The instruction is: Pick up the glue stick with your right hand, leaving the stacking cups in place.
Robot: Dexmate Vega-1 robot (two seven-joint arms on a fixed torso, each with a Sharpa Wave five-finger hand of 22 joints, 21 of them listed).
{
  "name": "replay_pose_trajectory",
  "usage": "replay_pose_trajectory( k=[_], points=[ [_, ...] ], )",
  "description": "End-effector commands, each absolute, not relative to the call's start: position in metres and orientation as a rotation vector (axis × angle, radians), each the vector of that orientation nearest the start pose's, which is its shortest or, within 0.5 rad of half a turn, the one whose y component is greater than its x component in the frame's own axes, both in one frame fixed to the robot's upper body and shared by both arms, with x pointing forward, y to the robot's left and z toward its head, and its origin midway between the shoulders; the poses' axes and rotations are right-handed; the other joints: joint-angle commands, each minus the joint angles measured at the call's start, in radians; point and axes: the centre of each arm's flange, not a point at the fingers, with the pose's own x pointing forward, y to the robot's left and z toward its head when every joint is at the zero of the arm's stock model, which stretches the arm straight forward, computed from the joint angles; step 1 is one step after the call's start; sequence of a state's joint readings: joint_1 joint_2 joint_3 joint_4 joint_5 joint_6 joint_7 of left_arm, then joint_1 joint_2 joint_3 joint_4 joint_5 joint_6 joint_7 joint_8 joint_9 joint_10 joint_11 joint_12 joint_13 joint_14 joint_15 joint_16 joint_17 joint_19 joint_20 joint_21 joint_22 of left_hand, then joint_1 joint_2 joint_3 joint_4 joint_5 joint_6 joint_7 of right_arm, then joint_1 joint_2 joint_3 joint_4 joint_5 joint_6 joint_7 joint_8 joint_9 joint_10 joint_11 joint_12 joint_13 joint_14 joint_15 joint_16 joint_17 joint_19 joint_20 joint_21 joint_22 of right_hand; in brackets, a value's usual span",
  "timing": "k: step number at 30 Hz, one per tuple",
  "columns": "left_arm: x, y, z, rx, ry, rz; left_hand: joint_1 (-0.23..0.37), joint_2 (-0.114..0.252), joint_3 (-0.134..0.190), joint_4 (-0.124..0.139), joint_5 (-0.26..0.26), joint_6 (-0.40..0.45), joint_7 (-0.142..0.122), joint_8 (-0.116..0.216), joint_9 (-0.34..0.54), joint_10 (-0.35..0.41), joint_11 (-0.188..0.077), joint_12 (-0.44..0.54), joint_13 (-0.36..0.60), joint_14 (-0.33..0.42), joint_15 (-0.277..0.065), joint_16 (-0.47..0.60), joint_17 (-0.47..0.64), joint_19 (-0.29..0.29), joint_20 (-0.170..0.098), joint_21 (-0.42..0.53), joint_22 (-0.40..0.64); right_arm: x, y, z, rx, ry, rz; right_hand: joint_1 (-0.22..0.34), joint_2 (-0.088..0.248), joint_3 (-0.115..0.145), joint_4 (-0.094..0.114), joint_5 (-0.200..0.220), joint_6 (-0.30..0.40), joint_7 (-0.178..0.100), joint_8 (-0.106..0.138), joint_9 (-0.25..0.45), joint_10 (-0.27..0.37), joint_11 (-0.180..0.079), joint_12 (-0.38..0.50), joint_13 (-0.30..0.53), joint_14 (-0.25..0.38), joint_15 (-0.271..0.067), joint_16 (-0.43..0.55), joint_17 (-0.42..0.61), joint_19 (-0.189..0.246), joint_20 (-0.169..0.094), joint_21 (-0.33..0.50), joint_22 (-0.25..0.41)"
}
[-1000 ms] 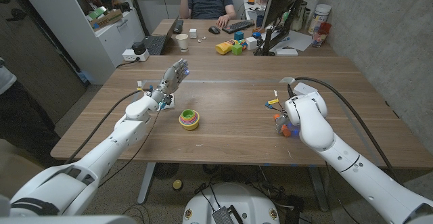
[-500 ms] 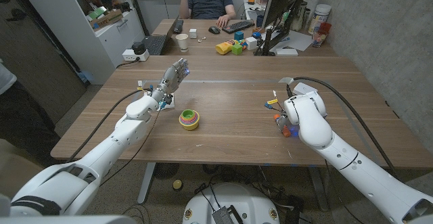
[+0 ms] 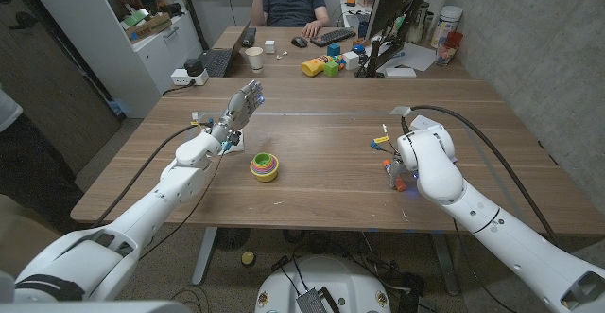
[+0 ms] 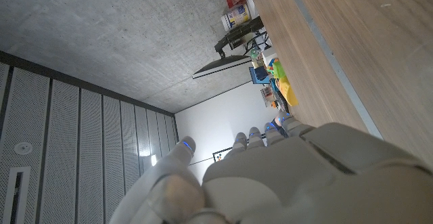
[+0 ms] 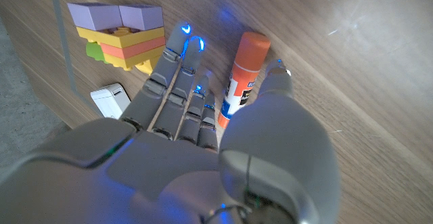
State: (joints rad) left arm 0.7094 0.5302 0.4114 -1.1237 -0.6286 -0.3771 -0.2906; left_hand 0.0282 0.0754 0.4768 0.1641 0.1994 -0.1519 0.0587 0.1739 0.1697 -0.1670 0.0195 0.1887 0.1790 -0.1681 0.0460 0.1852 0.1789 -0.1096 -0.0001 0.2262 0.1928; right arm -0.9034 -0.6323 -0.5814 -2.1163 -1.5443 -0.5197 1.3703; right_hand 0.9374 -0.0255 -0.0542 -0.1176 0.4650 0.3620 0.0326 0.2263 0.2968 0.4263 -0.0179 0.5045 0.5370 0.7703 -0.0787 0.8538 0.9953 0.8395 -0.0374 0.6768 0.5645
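Grasp pending | glue stick [image 5: 246, 73] lies flat on bench [image 3: 321, 152] at about 3 o'clock, framed between fingers [image 5: 177, 82] and thumb of right robot hand [image 5: 203, 126], which is spread and holds nothing | closure should be made across the barrel's middle | stacking cups [image 3: 265, 166], well apart near 9 o'clock, are left undisturbed | left robot hand [image 3: 238, 110] is held open above bench.

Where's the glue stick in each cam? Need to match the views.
Head view: glue stick on the table right of centre, mostly hidden under the right hand; only the orange ends peek out.
Left wrist view: I can't find it.
Right wrist view: upper centre, lying on the wood between the right hand's fingers and thumb, orange cap away from the palm.
Shared landmark: the right hand over the stick.
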Motion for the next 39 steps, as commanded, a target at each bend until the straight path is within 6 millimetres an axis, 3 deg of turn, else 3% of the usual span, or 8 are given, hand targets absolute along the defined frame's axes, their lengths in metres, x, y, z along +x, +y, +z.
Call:
replay_pose_trajectory(
  k=[1, 8, 9, 12, 14, 21, 26, 39],
  points=[
    [0.661, 0.309, -0.003, 0.101, -0.649, -0.348, -0.009, 0.045, -0.005, 0.001, 0.007, -0.001, 0.000, 0.007, 0.002, -0.048, -0.001, 0.005, 0.003, -0.077, 0.003, 0.006, 0.002, -0.005, 0.001, 0.001, 0.004, 0.528, -0.196, -0.029, -1.901, 0.363, 0.078, 0.092, 0.028, -0.020, -0.016, 0.021, 0.140, -0.035, 0.053, 0.045, 0.100, -0.037, 0.141, 0.103, 0.102, -0.136, 0.101, 0.108, 0.065, -0.076, 0.103, 0.053],
    [0.662, 0.315, -0.001, 0.102, -0.653, -0.341, -0.010, 0.045, -0.006, 0.001, 0.008, 0.000, -0.001, 0.007, 0.002, -0.046, -0.003, 0.005, 0.003, -0.076, 0.003, 0.006, 0.002, -0.006, 0.001, 0.001, 0.004, 0.533, -0.193, -0.027, -1.888, 0.351, 0.057, 0.209, 0.066, -0.037, -0.022, 0.036, 0.244, -0.058, 0.109, 0.120, 0.167, -0.067, 0.307, 0.260, 0.214, -0.141, 0.145, 0.229, 0.143, -0.151, 0.210, 0.069],
    [0.663, 0.315, 0.000, 0.103, -0.653, -0.341, -0.010, 0.045, -0.006, 0.001, 0.008, 0.000, -0.001, 0.007, 0.002, -0.046, -0.001, 0.005, 0.003, -0.076, 0.003, 0.006, 0.002, -0.006, 0.001, 0.001, 0.004, 0.533, -0.193, -0.026, -1.886, 0.348, 0.051, 0.228, 0.074, -0.043, -0.020, 0.034, 0.276, -0.060, 0.133, 0.141, 0.181, -0.072, 0.340, 0.298, 0.241, -0.141, 0.158, 0.235, 0.151, -0.164, 0.234, 0.078],
    [0.665, 0.316, 0.000, 0.101, -0.651, -0.345, -0.010, 0.045, -0.007, 0.001, 0.008, 0.000, -0.001, 0.007, 0.002, -0.046, -0.001, 0.005, 0.003, -0.076, 0.002, 0.006, 0.002, -0.005, 0.001, 0.001, 0.004, 0.533, -0.194, -0.024, -1.877, 0.332, 0.029, 0.263, 0.092, -0.066, -0.007, 0.025, 0.312, -0.058, 0.193, 0.206, 0.265, -0.066, 0.443, 0.418, 0.292, -0.141, 0.193, 0.238, 0.170, -0.173, 0.291, 0.084],
    [0.667, 0.316, 0.000, 0.100, -0.649, -0.349, -0.010, 0.045, -0.007, 0.001, 0.008, 0.000, 0.000, 0.007, 0.002, -0.047, -0.001, 0.005, 0.003, -0.076, 0.003, 0.006, 0.002, -0.006, 0.001, 0.001, 0.004, 0.533, -0.194, -0.024, -1.873, 0.325, 0.014, 0.272, 0.102, -0.073, -0.001, 0.020, 0.330, -0.058, 0.221, 0.231, 0.295, -0.067, 0.454, 0.423, 0.307, -0.140, 0.206, 0.238, 0.181, -0.174, 0.302, 0.070],
    [0.669, 0.316, 0.000, 0.103, -0.650, -0.352, -0.010, 0.046, -0.008, 0.001, 0.008, 0.000, -0.001, 0.007, 0.002, -0.047, -0.001, 0.005, 0.003, -0.076, 0.002, 0.006, 0.002, -0.006, 0.000, 0.001, 0.004, 0.531, -0.195, -0.019, -1.852, 0.280, -0.024, 0.280, 0.132, -0.084, 0.015, 0.004, 0.357, -0.049, 0.275, 0.284, 0.354, -0.068, 0.464, 0.417, 0.345, -0.140, 0.230, 0.237, 0.210, -0.176, 0.331, 0.044],
    [0.668, 0.316, 0.001, 0.105, -0.652, -0.351, -0.010, 0.046, -0.009, 0.001, 0.008, 0.000, -0.001, 0.007, 0.002, -0.047, -0.001, 0.005, 0.003, -0.076, 0.002, 0.006, 0.002, -0.006, 0.000, 0.001, 0.004, 0.527, -0.196, -0.014, -1.843, 0.255, -0.048, 0.290, 0.144, -0.090, 0.020, -0.007, 0.357, -0.047, 0.299, 0.313, 0.362, -0.065, 0.467, 0.423, 0.357, -0.139, 0.241, 0.238, 0.215, -0.177, 0.349, 0.035],
    [0.663, 0.315, 0.001, 0.108, -0.660, -0.351, -0.010, 0.047, -0.011, 0.002, 0.009, 0.000, -0.001, 0.006, 0.002, -0.047, -0.002, 0.004, 0.003, -0.077, 0.002, 0.005, 0.002, -0.007, 0.001, 0.000, 0.004, 0.518, -0.202, -0.007, -1.824, 0.226, -0.083, 0.300, 0.155, -0.098, 0.027, -0.021, 0.370, -0.040, 0.311, 0.311, 0.371, -0.062, 0.468, 0.428, 0.364, -0.138, 0.252, 0.238, 0.214, -0.177, 0.373, 0.028]
  ],
)
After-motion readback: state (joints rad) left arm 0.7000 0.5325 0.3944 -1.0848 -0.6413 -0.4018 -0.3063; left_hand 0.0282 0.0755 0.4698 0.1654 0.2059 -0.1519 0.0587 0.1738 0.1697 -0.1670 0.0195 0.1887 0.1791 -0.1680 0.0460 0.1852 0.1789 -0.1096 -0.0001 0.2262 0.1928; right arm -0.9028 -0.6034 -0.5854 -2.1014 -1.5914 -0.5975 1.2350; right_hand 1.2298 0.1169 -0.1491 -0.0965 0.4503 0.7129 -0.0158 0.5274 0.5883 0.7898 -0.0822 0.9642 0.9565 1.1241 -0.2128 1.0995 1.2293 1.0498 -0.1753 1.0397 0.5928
